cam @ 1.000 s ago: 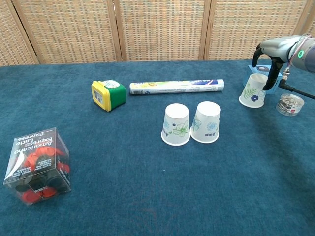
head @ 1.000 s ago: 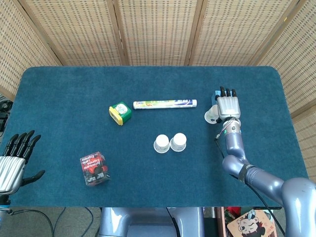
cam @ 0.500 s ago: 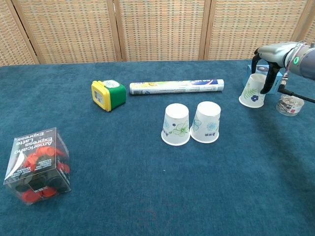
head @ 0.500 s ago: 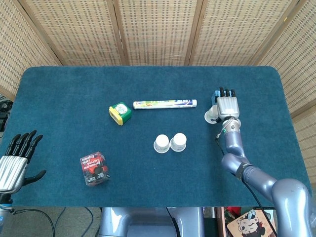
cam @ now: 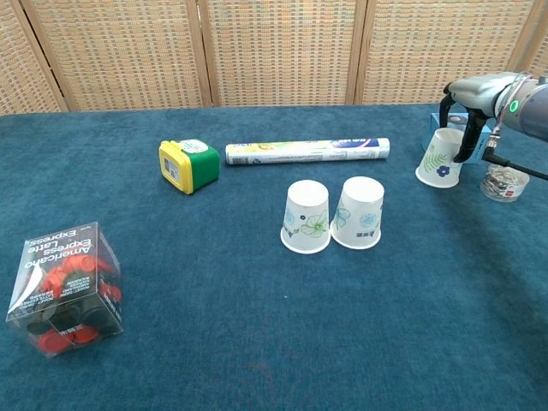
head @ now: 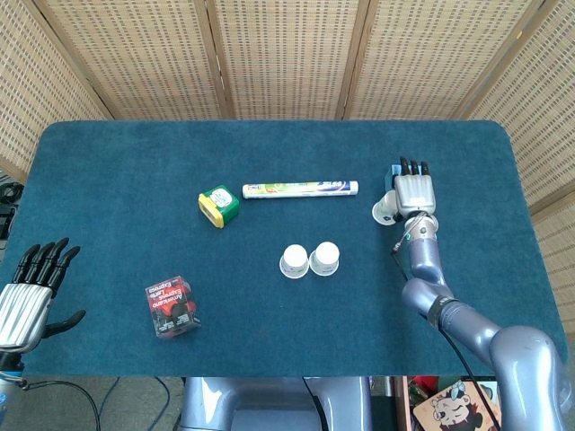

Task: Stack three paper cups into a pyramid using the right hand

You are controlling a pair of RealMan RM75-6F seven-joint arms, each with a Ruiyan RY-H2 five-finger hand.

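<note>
Two upside-down paper cups stand side by side mid-table, the left cup [head: 294,261] [cam: 306,217] touching the right cup [head: 324,259] [cam: 359,213]. A third paper cup [head: 385,210] [cam: 437,158], with a leaf print, sits tilted at the right of the table. My right hand [head: 415,192] [cam: 476,92] arches over it, thumb on one side and fingers curled down the other, and grips it. My left hand [head: 31,292] hovers above the table's near left edge, fingers spread, holding nothing.
A green and yellow box [cam: 188,165] and a long printed tube [cam: 306,151] lie behind the cup pair. A clear box of red capsules [cam: 64,288] stands near left. A blue box [cam: 481,130] and a small clear tub of clips [cam: 503,182] flank the right hand.
The right hand has sunk slightly and its fingers have settled closer around the tilted cup. The cup and the left hand have barely moved.
</note>
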